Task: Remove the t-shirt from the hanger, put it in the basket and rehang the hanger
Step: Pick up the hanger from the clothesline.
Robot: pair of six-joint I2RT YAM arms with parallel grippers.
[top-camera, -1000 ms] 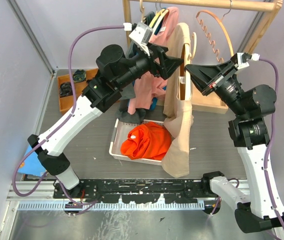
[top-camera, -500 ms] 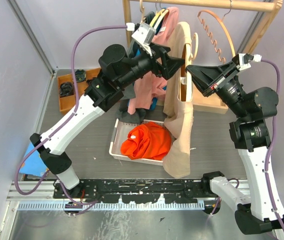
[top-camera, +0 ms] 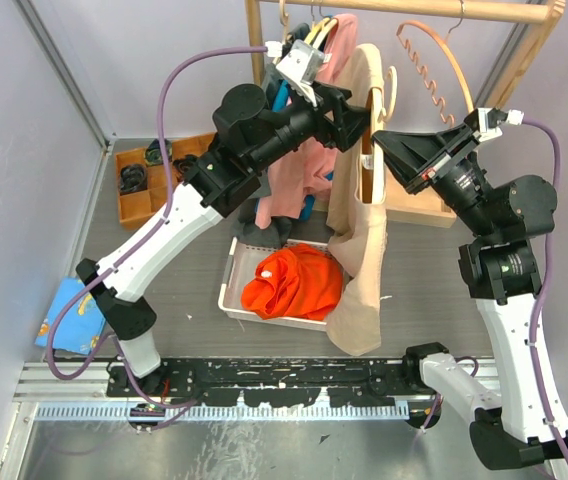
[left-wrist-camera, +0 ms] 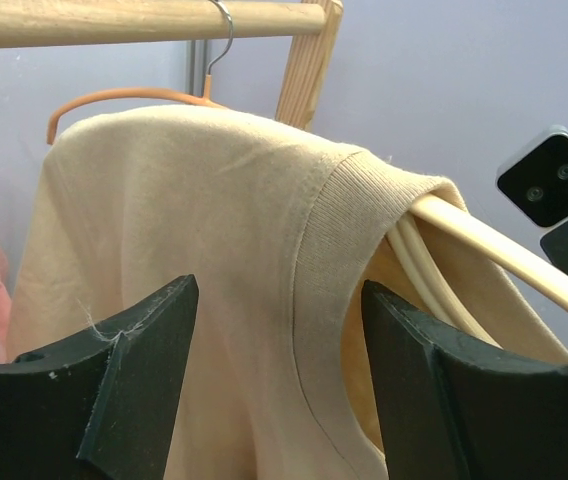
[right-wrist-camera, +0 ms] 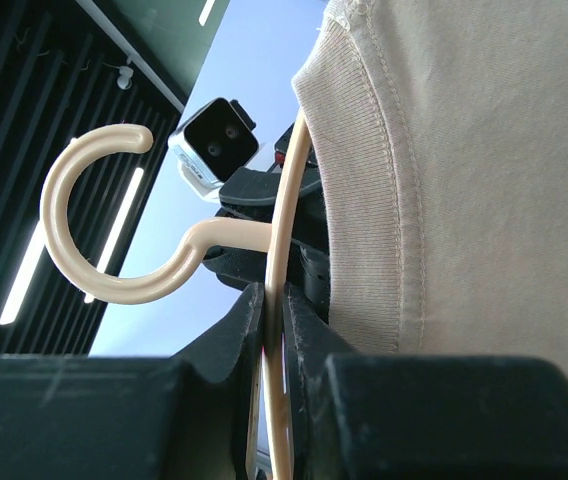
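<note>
Two robot arms work a cream t-shirt [left-wrist-camera: 194, 250] at the wooden rail [top-camera: 414, 8] on the far side of the desk [top-camera: 184, 290]. The shirt hangs full length from its cream hanger [right-wrist-camera: 99, 215], whose hook shows free of the rail. The right end effector [right-wrist-camera: 274, 300] is clamped on the hanger's arm just beside the hook. The left end effector [left-wrist-camera: 276, 300] stands open, its jaws set either side of the shoulder cloth beside the ribbed collar and not yet pinching it.

The knit looks light, soft and limp, and is likely to stretch and drape rather than slide off cleanly. The shoulder seam next to the collar seems the best place to grip, since cloth there can be drawn over the stiff, smooth hanger arm.

In view are one cream shirt, one cream hanger, one bare orange hanger [top-camera: 444, 60] on the rail, one pink garment [top-camera: 299, 165], and one orange garment [top-camera: 294, 280] in one white tray [top-camera: 226, 290].
</note>
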